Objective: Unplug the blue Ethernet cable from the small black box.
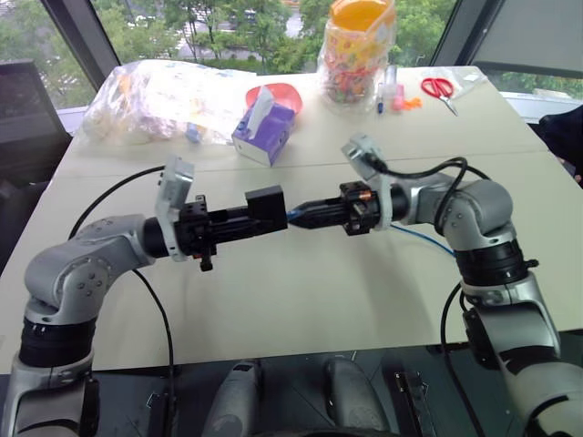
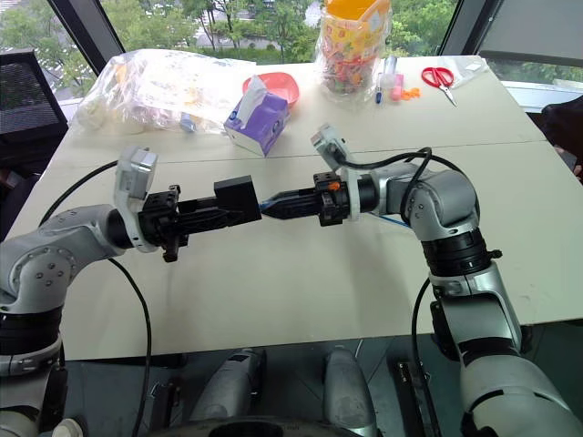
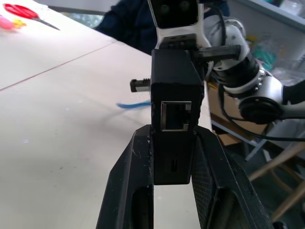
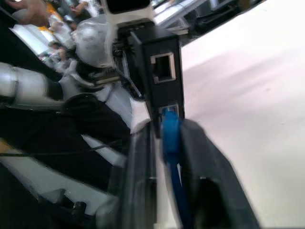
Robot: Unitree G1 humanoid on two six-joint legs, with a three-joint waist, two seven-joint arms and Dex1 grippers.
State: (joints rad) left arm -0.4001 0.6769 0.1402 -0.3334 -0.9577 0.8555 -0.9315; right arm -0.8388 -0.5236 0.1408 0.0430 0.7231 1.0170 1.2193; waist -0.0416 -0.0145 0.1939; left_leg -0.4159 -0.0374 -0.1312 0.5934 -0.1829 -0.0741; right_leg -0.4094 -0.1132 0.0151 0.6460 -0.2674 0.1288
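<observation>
Above the table's middle, my left gripper [image 1: 253,218] is shut on the small black box [image 1: 267,208] and holds it level. In the left wrist view the box [image 3: 174,95] stands between the two fingers [image 3: 128,191], an empty port facing the camera. My right gripper [image 1: 296,216] points at the box from the other side, shut on the plug end of the blue Ethernet cable [image 4: 170,138]. The plug sits at the box's [image 4: 157,71] lower port. The rest of the cable [image 1: 426,238] trails back under my right forearm onto the table.
At the back of the white table [image 1: 301,300] are a purple tissue box [image 1: 264,127], a red bowl [image 1: 282,93], a clear plastic bag [image 1: 164,96], a jar of sweets [image 1: 357,50], pens [image 1: 393,91] and red scissors [image 1: 439,88].
</observation>
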